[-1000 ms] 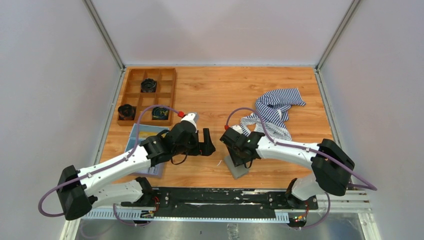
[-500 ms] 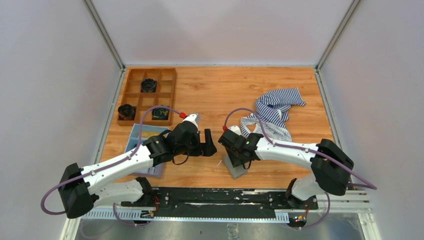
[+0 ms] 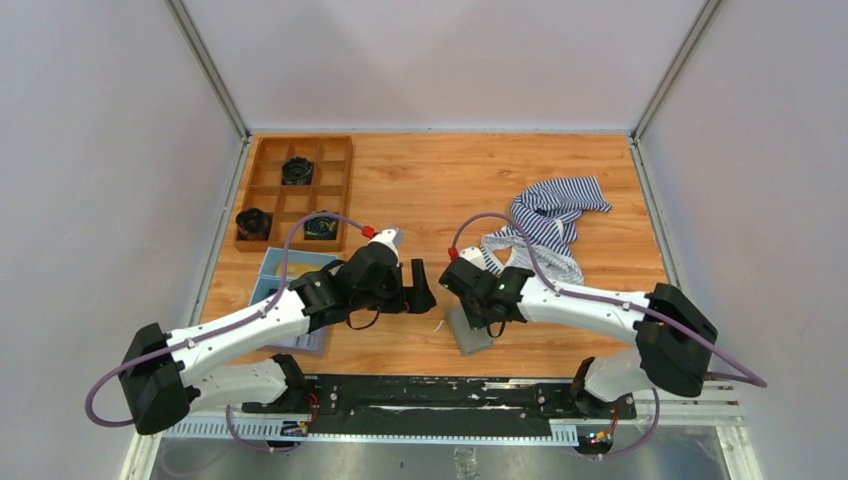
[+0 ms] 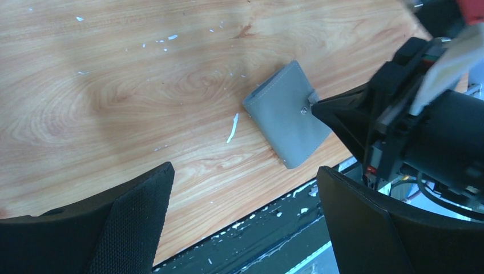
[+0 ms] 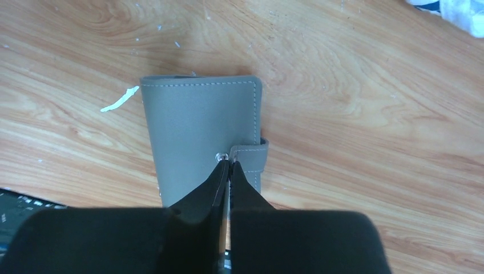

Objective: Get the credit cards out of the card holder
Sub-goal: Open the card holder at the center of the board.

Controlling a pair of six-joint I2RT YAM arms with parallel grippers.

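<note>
A pale wooden table (image 3: 440,180), scuffed with white flecks, sits between plain white walls. The left end effector (image 3: 420,288) hangs spread wide just left of the card holder (image 5: 200,131), touching nothing. If the holder slides, nothing pins it down. The holder lies shut and flat close to the table's near edge, its strap (image 5: 251,154) unsnapped over the cover. The right end effector (image 5: 229,165) has its fingers pressed together, tips meeting at the strap's end beside the snap (image 5: 221,155). Whether any strap is caught between them cannot be told. A pull with nothing pinched would probably slip off and leave the strap lying over the cover. A pull with a good pinch might drag the whole light holder toward the edge instead of folding the strap back.

The wooden divided tray (image 3: 262,190) at the far left holds a dark round thing in each of three compartments (image 3: 297,170), and the other compartments look bare. The blue tray (image 3: 268,262) in front of it is largely hidden under the left arm. No credit cards show, so they are presumably inside the closed holder
</note>
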